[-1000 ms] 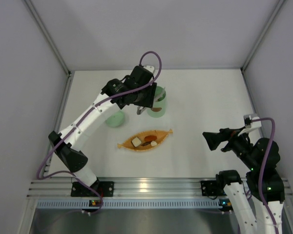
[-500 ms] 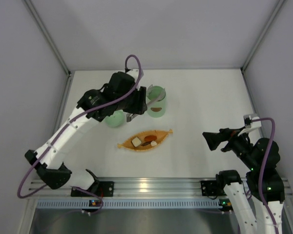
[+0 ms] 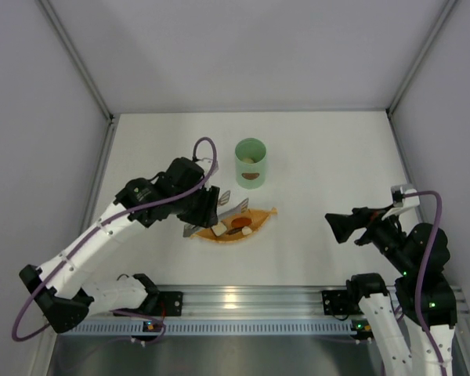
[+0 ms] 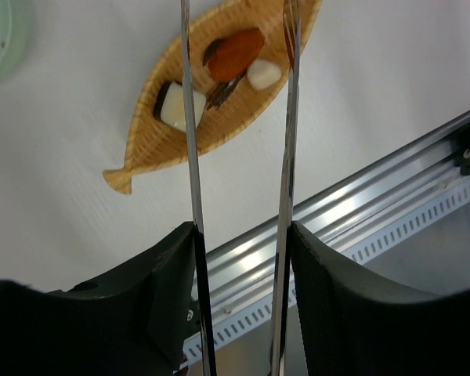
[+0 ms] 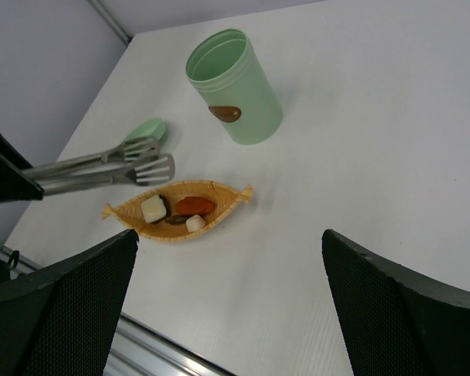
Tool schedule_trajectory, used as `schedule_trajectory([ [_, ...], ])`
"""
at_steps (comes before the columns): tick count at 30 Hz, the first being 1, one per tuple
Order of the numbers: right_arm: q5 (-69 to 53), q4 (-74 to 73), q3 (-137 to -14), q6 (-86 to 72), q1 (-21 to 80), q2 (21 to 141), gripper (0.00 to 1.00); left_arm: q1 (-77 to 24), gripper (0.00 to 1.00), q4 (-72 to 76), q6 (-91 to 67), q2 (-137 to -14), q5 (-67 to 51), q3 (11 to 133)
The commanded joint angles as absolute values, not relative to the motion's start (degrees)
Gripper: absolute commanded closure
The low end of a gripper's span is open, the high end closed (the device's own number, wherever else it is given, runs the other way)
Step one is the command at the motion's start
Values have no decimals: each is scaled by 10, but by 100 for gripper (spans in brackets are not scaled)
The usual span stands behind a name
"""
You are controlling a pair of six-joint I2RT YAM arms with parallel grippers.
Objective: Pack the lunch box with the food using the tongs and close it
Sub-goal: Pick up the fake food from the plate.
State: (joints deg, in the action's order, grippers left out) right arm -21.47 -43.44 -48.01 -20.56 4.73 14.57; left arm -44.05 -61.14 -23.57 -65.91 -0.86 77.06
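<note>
Left wrist view: the left hand [image 4: 241, 235] pinches the tongs [image 4: 189, 157] from outside, one finger against each arm. The arms are drawn partly together with a gap between them. They run out over the orange leaf-shaped tray [image 4: 141, 157], where the food [image 4: 233, 55] lies as an orange piece, two white ones and a dark one. The tips pass beyond the top edge of this view.

Right wrist view: the slotted tips hang at the tray's left end, near the white piece. Just beyond them part of the green lid [image 5: 145, 129] shows, lying flat on the surface [image 5: 360, 157]. The lunch box [image 5: 235, 90] stands upright and open, well apart from the tray.

Top external view: the left arm hides the lid. This view alone looks into the lunch box, where something pale seems to lie. The right hand [image 3: 341, 225] is spread wide and empty, well off to the right.

Likely faults: the tray looks light, so a tip landing on its rim could tip or push it and scatter the food. The tongs are held only by pressure on their sides and may twist in the grip when squeezed. A small piece may slip out on the way across to the lunch box.
</note>
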Motion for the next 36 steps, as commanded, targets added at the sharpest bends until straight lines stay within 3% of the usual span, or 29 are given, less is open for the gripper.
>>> schedule_trajectory([
  [1, -214, -446, -487, -200, 48, 138, 1, -446, 45, -621, -229, -640, -35, 722],
  [14, -216, -448, -492, -199, 49, 140, 0, -457, 42, -590, -232, -636, -40, 651],
  [36, -219, -442, -490, -197, 48, 144, 1, -469, 43, -530, -248, -700, -20, 666],
])
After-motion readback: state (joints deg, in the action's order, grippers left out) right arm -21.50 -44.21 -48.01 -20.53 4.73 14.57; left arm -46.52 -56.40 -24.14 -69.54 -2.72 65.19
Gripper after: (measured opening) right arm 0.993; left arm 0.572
